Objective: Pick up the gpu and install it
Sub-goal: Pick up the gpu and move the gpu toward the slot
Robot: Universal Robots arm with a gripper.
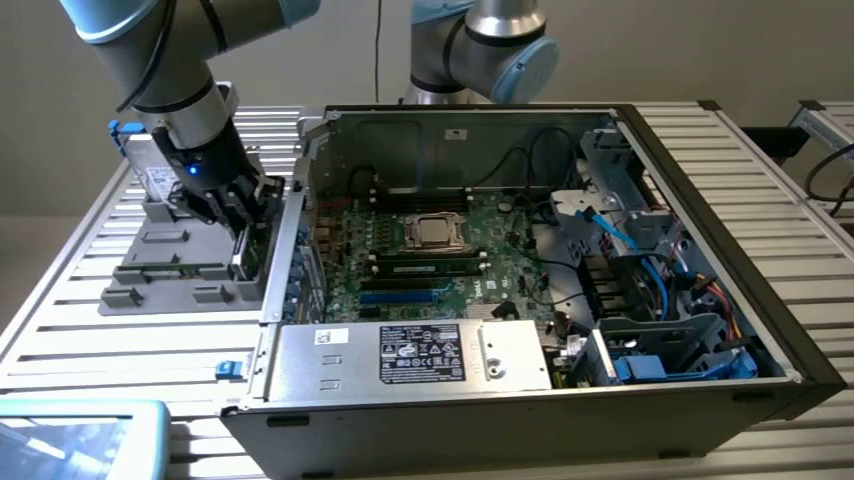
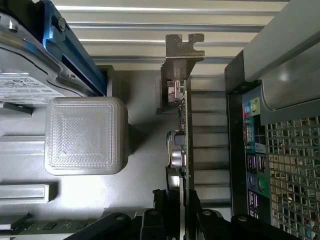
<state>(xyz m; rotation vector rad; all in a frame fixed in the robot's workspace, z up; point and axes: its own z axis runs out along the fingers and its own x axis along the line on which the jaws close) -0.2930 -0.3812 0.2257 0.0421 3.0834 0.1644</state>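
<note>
Grasp of the gpu (image 1: 248, 252) (image 2: 183, 127). The card stands on edge in a grey holder tray (image 1: 160, 272) on the slatted table (image 1: 80, 335), just beside the open computer case (image 1: 641, 118) and well apart from the motherboard inside it. The hand (image 1: 243, 222) (image 2: 179, 214) is narrow, with one finger on each face of the board near the end away from the silver bracket (image 2: 184, 47); it appears to pinch the card. Handling, as judged: light and stiff, but fragile. Grip belongs on the board's flat faces, clear of connectors and small components. A hard drive (image 2: 25, 90) lies nearby in the tray.
</note>
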